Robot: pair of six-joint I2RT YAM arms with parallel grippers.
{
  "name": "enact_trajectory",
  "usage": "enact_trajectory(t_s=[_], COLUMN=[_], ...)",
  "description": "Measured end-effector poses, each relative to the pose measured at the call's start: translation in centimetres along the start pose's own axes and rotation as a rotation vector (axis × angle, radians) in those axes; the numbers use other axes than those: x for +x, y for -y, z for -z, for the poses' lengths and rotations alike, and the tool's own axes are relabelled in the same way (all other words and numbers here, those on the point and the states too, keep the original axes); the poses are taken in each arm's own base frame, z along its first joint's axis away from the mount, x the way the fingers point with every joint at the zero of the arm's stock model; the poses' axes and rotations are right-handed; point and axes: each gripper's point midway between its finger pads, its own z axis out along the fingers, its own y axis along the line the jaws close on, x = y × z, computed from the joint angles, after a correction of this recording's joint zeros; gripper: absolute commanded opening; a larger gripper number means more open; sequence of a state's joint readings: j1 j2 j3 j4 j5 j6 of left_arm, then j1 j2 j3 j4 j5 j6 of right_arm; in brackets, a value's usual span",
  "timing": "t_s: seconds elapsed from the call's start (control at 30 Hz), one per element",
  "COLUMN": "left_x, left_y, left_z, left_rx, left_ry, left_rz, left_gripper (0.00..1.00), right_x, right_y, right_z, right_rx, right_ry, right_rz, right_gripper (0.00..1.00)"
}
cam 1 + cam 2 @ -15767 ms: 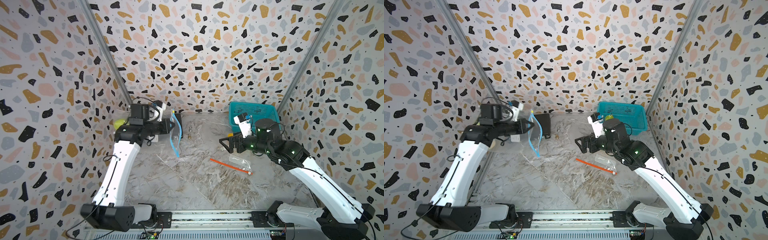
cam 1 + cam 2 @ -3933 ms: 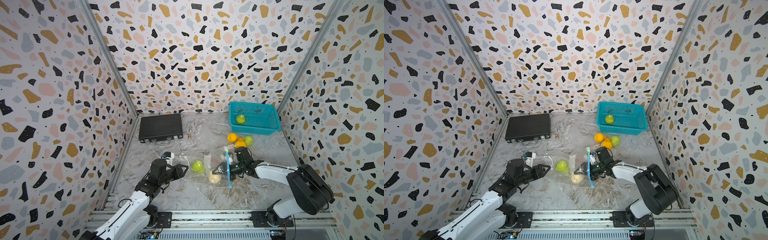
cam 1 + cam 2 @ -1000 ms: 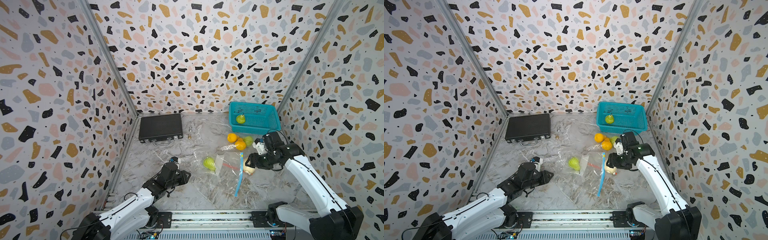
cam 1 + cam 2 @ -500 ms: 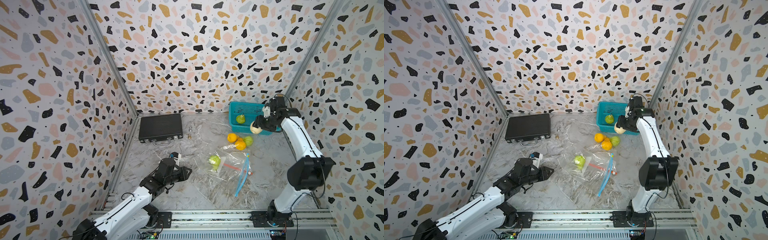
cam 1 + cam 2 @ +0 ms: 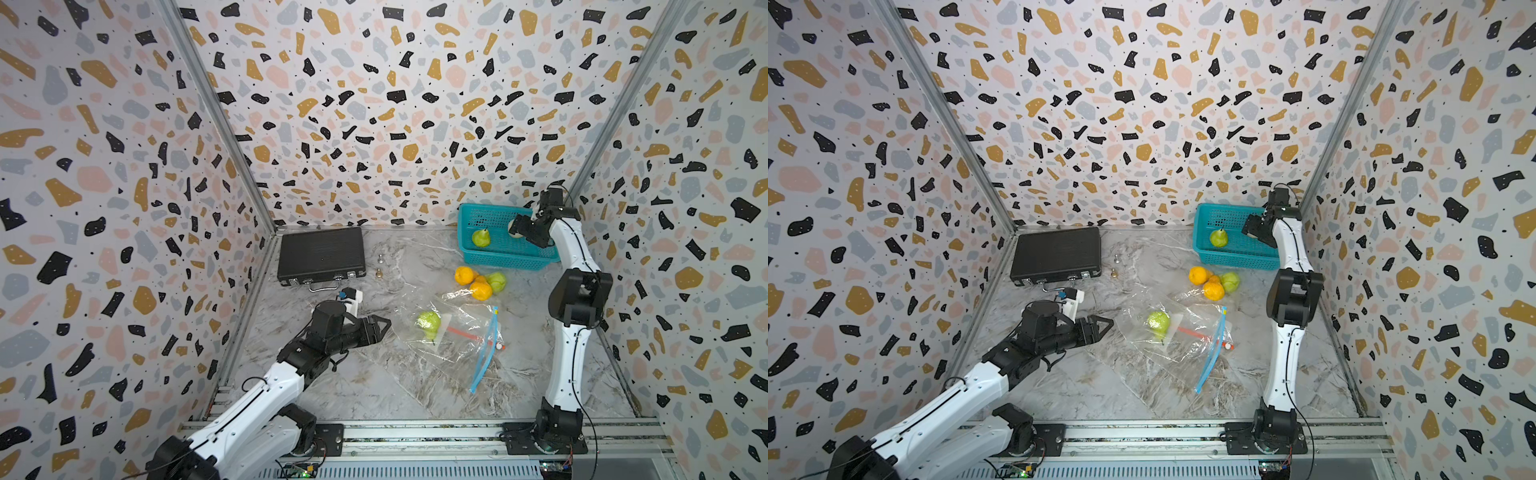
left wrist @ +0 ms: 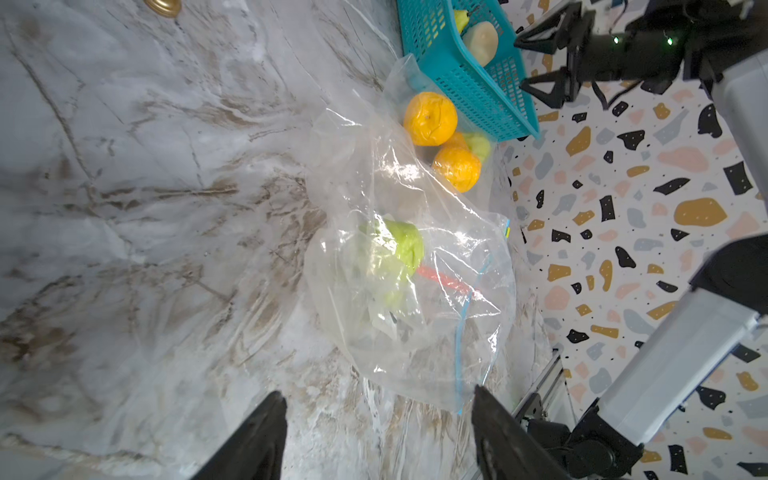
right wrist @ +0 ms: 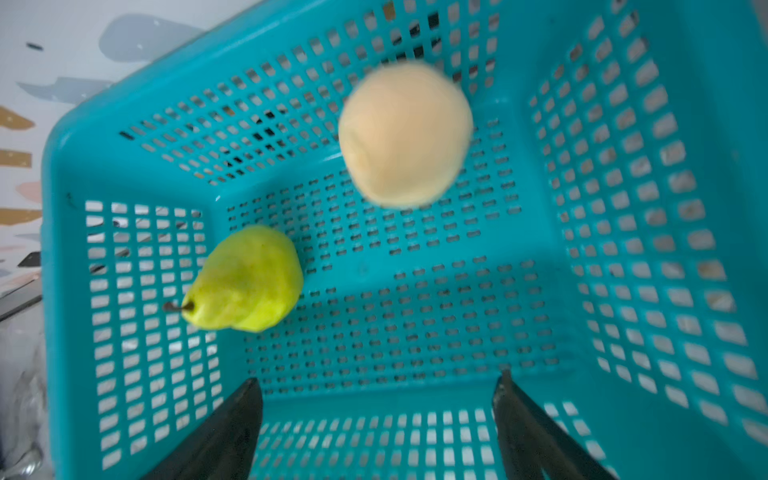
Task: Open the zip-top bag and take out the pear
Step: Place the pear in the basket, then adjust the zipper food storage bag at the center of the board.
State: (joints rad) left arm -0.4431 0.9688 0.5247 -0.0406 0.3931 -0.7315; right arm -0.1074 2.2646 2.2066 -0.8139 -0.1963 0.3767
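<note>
Two pincers, both spread wide and empty. Right pincer over teal basket, pale pear blurred inside. Left pincer near zip-top bag on worktop; green pear inside it.

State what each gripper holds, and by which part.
Nothing is held: the left gripper is open beside the bag, the right gripper open above the basket, clear of the pale fruit.

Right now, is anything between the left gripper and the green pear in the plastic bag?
Only the zip-top bag itself: its clear plastic covers the green pear, and its blue zip edge lies on the pear's far side from the open left gripper. Nothing else lies between them.
</note>
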Motion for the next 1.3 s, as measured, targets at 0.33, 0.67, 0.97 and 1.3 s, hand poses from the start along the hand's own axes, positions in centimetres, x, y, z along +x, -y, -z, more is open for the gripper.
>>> enact_trajectory(t_s=[0.33, 0.67, 0.97, 1.3], left_x=[-4.6, -2.2, 0.6, 5.0], left_y=[1.1, -1.2, -1.1, -5.8], left_z=[-6.1, -11.5, -11.7, -10.0], left_rx=[0.090, 0.142, 0.236, 0.169], left_ry=[-0.034, -0.180, -0.229, -0.258], left_rz=[-0.030, -0.028, -0.036, 0.106], left_gripper=[0.92, 0.70, 0.14, 0.10], right_x=[14.5, 30.2, 35.8, 35.2], right_y=[-2.7, 1.3, 1.7, 0.6], right_z=[16.7, 12.7, 12.3, 14.9], right_rx=[-0.243, -0.253, -0.317, -0.400], right_ry=[0.046, -0.270, -0.354, -0.244], right_rz=[-0.029, -0.201, -0.278, -0.281], right_gripper=[0.87, 0.80, 0.67, 0.61])
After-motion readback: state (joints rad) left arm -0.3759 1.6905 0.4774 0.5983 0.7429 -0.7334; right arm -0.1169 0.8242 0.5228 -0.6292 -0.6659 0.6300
